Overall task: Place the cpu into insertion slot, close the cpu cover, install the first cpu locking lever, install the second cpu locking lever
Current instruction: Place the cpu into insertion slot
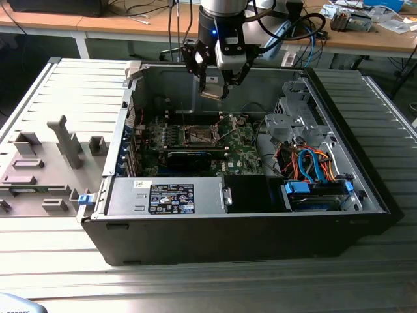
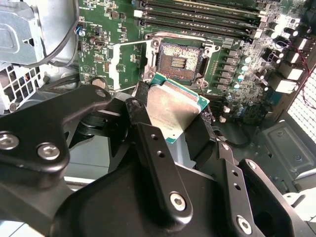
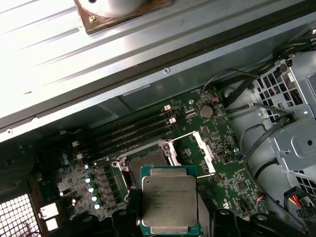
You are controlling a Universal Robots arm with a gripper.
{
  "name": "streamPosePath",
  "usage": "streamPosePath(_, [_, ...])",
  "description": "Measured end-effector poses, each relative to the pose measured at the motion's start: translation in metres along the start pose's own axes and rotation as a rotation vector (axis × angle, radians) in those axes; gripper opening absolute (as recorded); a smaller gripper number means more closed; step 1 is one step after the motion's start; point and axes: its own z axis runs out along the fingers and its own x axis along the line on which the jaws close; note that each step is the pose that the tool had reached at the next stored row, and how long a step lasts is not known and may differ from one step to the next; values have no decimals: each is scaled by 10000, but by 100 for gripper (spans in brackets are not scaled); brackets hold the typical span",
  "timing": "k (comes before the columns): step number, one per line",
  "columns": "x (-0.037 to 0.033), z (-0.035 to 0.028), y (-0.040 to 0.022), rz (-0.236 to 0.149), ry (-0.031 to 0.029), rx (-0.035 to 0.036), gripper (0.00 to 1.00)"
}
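Note:
My gripper (image 1: 212, 85) hangs over the open computer case, shut on the cpu (image 1: 212, 92), a flat square chip with a silvery top. Both wrist views show the cpu (image 2: 175, 106) (image 3: 169, 202) clamped by its edges between the black fingers (image 2: 143, 113), tilted and well above the green board. The insertion slot (image 2: 178, 61) (image 3: 145, 160) (image 1: 201, 135) lies bare below, its dark centre showing. Beside the slot, the cpu cover (image 2: 123, 64) (image 3: 203, 148) stands swung open.
Narrow memory slots (image 2: 197, 15) run beside the socket. In the exterior view a long black card (image 1: 189, 158) and a power supply (image 1: 166, 197) sit nearer the camera. A metal drive cage (image 1: 300, 111) and coloured cables (image 1: 313, 163) are on that view's right. A grey fixture tray (image 1: 45, 163) lies on its left.

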Motion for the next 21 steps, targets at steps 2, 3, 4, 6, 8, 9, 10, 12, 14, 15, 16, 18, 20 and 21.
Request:
streamPosePath(2, [0,0,0,19,-2,-1,54])
streamPosePath(3, [0,0,0,24,-3,0,54])
streamPosePath(4, [0,0,0,30,-3,-1,54])
streamPosePath(6, [0,1,0,49,-5,-1,54])
streamPosePath(8, [0,1,0,65,-6,-2,54])
streamPosePath(9, [0,1,0,71,-6,-1,54])
streamPosePath(10, [0,1,0,79,-7,-1,54])
streamPosePath(12, [0,1,0,89,-8,-2,54])
streamPosePath(14, [0,1,0,103,-9,-3,54])
streamPosePath(15, [0,1,0,111,-10,-3,54])
streamPosePath(16, [0,1,0,122,-11,-2,54])
streamPosePath(18, [0,1,0,132,-12,-3,54])
streamPosePath(20, [0,1,0,145,-13,-3,54])
streamPosePath(21, [0,2,0,150,-14,-4,54])
